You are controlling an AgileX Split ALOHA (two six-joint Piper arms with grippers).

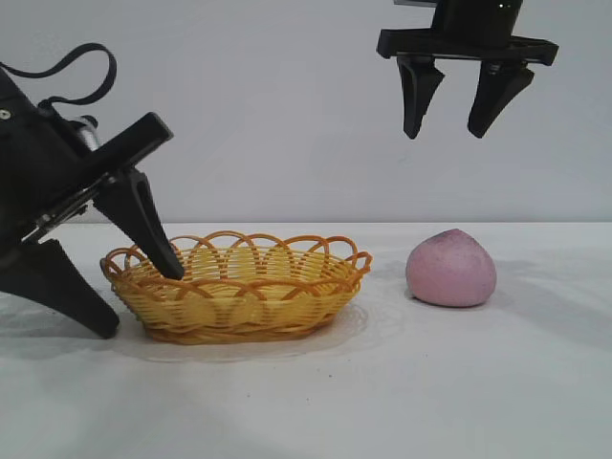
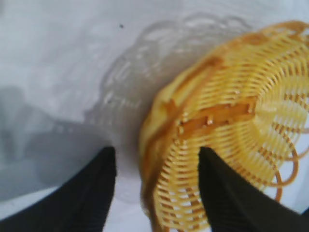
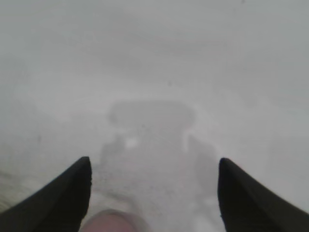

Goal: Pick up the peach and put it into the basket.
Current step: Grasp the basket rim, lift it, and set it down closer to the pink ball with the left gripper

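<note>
The pinkish-purple peach (image 1: 451, 269) sits on the white table right of the yellow wicker basket (image 1: 239, 287), apart from it. My right gripper (image 1: 448, 132) hangs open and empty high above the peach. In the right wrist view only the top of the peach (image 3: 113, 222) shows, at the frame's edge near one finger of the right gripper (image 3: 153, 164). My left gripper (image 1: 141, 304) is open and straddles the basket's left rim, one finger inside the basket and one outside near the table. The left wrist view shows the basket wall (image 2: 164, 145) between the jaws of the left gripper (image 2: 157, 151).
The white table (image 1: 402, 392) runs across the front, with a plain grey wall behind. Nothing else stands on it in view.
</note>
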